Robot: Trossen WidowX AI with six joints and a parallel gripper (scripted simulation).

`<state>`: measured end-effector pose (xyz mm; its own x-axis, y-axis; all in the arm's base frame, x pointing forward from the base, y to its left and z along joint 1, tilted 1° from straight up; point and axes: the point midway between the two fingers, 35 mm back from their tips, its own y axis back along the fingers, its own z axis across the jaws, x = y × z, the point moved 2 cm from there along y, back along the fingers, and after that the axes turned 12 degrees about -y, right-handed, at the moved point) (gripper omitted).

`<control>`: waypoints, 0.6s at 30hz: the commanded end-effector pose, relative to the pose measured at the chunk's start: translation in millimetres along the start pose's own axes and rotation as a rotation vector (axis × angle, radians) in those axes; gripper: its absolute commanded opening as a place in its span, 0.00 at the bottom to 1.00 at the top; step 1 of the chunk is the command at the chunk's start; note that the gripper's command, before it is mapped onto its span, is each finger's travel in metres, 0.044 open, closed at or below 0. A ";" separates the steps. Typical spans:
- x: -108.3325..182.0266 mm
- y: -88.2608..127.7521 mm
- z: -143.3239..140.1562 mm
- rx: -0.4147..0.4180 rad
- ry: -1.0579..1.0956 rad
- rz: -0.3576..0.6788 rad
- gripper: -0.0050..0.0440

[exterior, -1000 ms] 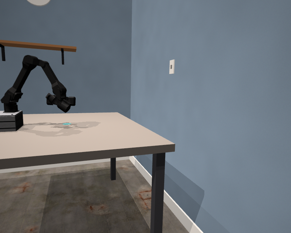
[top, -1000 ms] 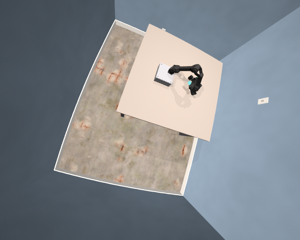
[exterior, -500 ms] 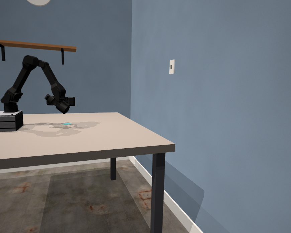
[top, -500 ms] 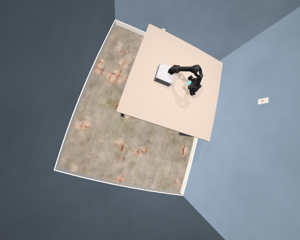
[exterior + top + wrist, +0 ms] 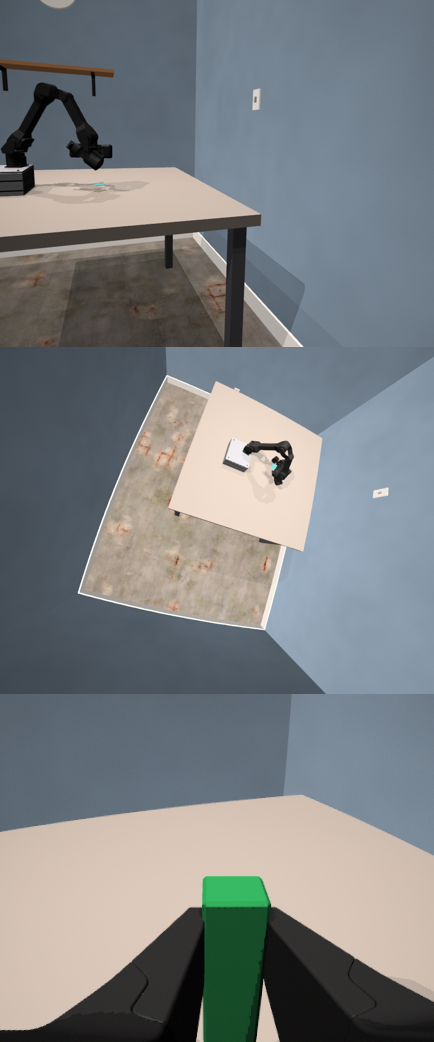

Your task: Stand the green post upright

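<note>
In the wrist view the green post (image 5: 233,969) stands between my two black fingers, and my gripper (image 5: 232,922) is shut on it. Its lit end face points upward, in the camera's sight. In the side view the gripper (image 5: 95,161) hangs above the table, a little above the cyan circle (image 5: 99,184). The post itself is hidden by the gripper there. From above, the circle (image 5: 274,466) shows partly beside the gripper (image 5: 278,477). The circle is not in the wrist view.
The arm's base sits on a white and grey box (image 5: 237,454) on the beige table (image 5: 249,466). A blue wall with a switch plate (image 5: 256,98) rises right of the table. A wooden shelf (image 5: 54,68) hangs on the back wall.
</note>
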<state>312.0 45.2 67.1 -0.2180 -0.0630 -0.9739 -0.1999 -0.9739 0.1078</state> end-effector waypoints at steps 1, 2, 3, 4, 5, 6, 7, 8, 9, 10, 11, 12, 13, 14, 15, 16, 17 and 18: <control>11.7 -1.0 -3.6 -0.001 0.003 0.003 0.15; 14.8 -1.2 -4.6 -0.002 0.005 0.004 0.15; 17.9 -1.5 -5.5 -0.003 0.006 0.006 0.15; 21.0 -1.8 -6.4 -0.003 0.008 0.007 0.15; 24.1 -2.1 -7.2 -0.004 0.010 0.009 0.15; 27.3 -2.4 -8.1 -0.004 0.011 0.010 0.15; 30.4 -2.7 -8.9 -0.005 0.013 0.012 0.15; 33.6 -3.0 -9.7 -0.006 0.014 0.013 0.15; 36.7 -3.3 -10.4 -0.006 0.016 0.015 0.15; 39.9 -3.6 -11.1 -0.007 0.017 0.016 0.15; 43.0 -3.9 -11.8 -0.007 0.019 0.018 0.15; 46.2 -4.2 -12.5 -0.008 0.020 0.019 0.15; 46.2 -4.2 -12.5 -0.008 0.020 0.019 0.15; 46.2 -4.2 -12.5 -0.008 0.020 0.019 0.15; 49.4 -4.5 -13.1 -0.008 0.022 0.021 0.15; 52.6 -4.8 -13.7 -0.009 0.024 0.022 0.15; 55.8 -5.2 -14.3 -0.010 0.025 0.024 0.15; 59.0 -5.5 -14.9 -0.010 0.027 0.025 0.15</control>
<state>314.7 43.7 19.5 -0.2003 -0.0860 -0.9759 -0.1893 -0.9740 0.1247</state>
